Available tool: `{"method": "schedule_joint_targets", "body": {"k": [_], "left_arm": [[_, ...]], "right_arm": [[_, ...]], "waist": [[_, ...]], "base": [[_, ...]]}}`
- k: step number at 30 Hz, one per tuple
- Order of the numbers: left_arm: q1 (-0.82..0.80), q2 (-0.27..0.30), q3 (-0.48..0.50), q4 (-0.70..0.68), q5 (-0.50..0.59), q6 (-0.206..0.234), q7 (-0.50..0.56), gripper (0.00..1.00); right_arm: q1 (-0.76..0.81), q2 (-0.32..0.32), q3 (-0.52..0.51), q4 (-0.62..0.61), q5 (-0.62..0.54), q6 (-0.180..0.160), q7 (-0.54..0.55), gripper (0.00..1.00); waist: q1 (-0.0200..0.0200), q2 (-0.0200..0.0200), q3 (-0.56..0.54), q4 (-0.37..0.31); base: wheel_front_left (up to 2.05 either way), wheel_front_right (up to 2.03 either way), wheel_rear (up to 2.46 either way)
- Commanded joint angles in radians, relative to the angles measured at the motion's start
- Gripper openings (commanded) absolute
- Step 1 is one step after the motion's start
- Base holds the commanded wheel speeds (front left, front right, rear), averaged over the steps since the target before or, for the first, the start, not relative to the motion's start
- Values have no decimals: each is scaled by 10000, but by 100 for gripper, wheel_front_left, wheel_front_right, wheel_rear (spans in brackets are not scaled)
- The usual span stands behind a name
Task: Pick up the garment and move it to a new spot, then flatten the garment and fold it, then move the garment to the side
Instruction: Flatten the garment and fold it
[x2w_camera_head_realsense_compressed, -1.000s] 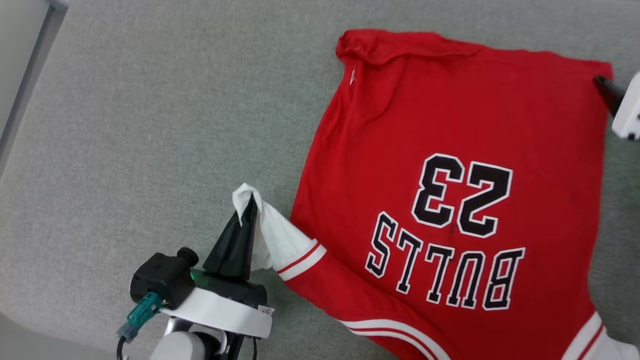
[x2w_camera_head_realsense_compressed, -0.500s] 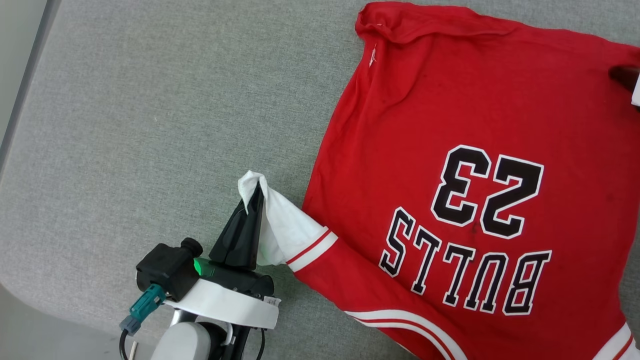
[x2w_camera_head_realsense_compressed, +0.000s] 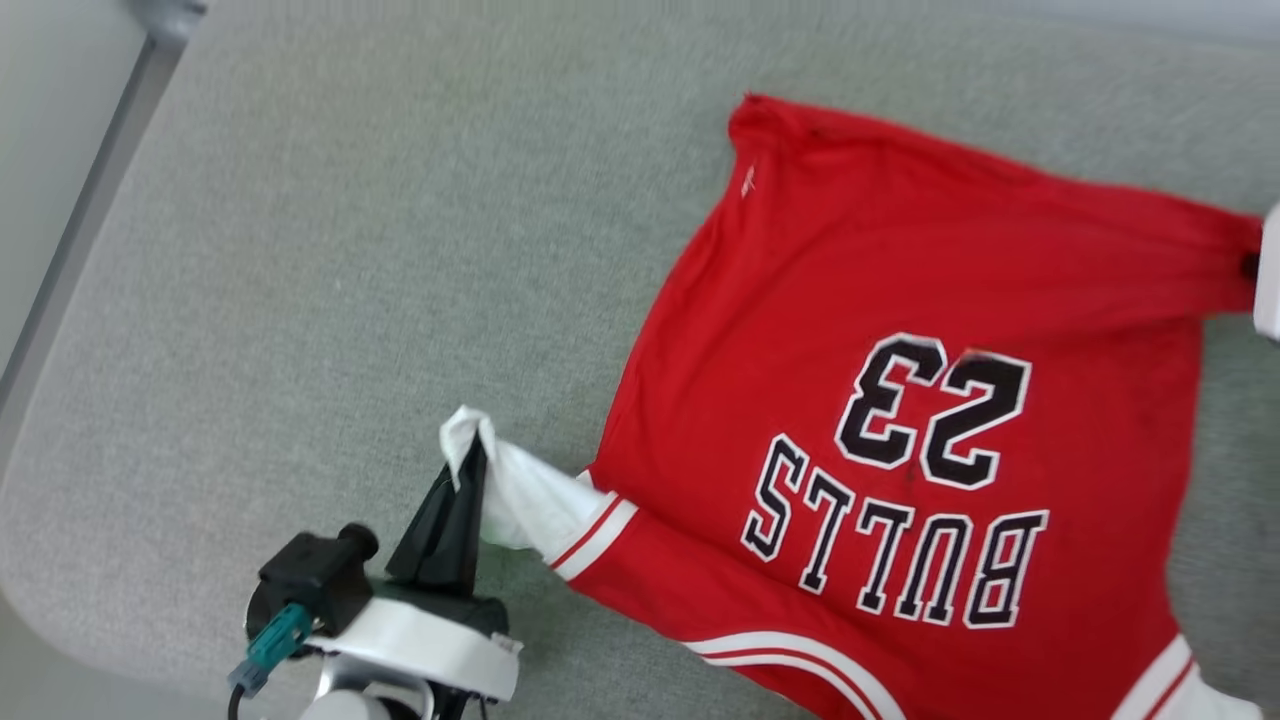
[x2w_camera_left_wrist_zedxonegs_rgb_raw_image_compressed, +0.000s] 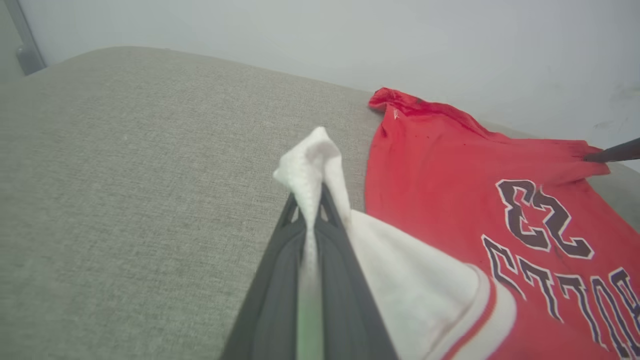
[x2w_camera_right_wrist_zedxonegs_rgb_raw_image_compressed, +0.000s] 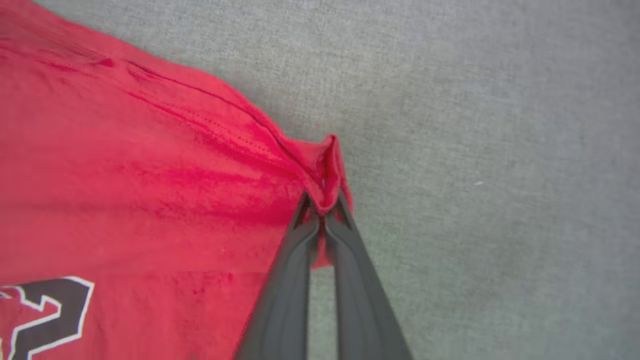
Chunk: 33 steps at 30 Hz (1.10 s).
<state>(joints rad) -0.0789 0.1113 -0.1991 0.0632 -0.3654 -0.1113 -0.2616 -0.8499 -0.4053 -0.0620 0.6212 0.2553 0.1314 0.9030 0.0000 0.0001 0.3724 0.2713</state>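
From where I stand, the bright red thin sports jersey (x2w_camera_head_realsense_compressed: 900, 300) with white-outlined dark lettering (x2w_camera_head_realsense_compressed: 900, 540) lies spread nearly flat on the desk padded in grey woven fabric (x2w_camera_head_realsense_compressed: 350, 250). It takes up the desk's right half, from about one o'clock round to five. The left gripper (x2w_camera_head_realsense_compressed: 478, 452) sits at seven o'clock with its two dark fingers pressed together. They pinch a turned-out white corner (x2w_camera_head_realsense_compressed: 520, 490) just past the white-and-red striped trim (x2w_camera_head_realsense_compressed: 595, 525), lifting it into a small peak. At three o'clock the right gripper (x2w_camera_right_wrist_zedxonegs_rgb_raw_image_compressed: 322, 200) is also pressed together, nipping the jersey's far red corner into a tight fold. The cloth looks light, limp and fairly smooth, so I judge it will sag and drag between the two holds and could slide out of a shallow pinch. The hemmed corners and trim edges, where the layers double up, seem the firmest places to take it, and both grippers are already there. Compared with a second ago, the right gripper, which stood spread at that corner, has closed on it. Creases now run along the far edge toward its fingers. The left gripper's hold looks unchanged, and the overall shift in the scene is the head camera moving.
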Motion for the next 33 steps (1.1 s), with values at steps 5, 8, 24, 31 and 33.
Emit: {"method": "schedule_joint_targets", "body": {"k": [5, 8, 24, 31, 33], "left_arm": [[564, 266, 335, 197, -152, 272, 86, 0], [813, 415, 487, 264, -229, 407, 218, 0], [1723, 887, 820, 501, -593, 695, 939, 0], [1901, 964, 848, 682, -728, 740, 1109, 0], [1917, 976, 814, 684, -741, 747, 1151, 0]], "right_arm": [[2251, -414, -118, -1782, 690, -13, -25, 0], [3669, -278, -497, -2928, 930, -13, -34, 0], [10481, 2806, -2805, -6907, 770, -11, -355, 0], [11877, 3527, -2881, -6850, 906, -11, -690, 24], [11917, 3547, -2706, -6746, 942, -11, -997, 100]], "waist": [[0, -1, -1219, -805], [0, -1, -1610, -1159], [0, -1, -2980, -2469], [0, -1, -3285, -2828], [0, -1, -3330, -2927]], "base": [[0, 0, 0], [0, 0, 0], [0, 0, 0], [0, 0, 0], [0, 0, 0]]}}
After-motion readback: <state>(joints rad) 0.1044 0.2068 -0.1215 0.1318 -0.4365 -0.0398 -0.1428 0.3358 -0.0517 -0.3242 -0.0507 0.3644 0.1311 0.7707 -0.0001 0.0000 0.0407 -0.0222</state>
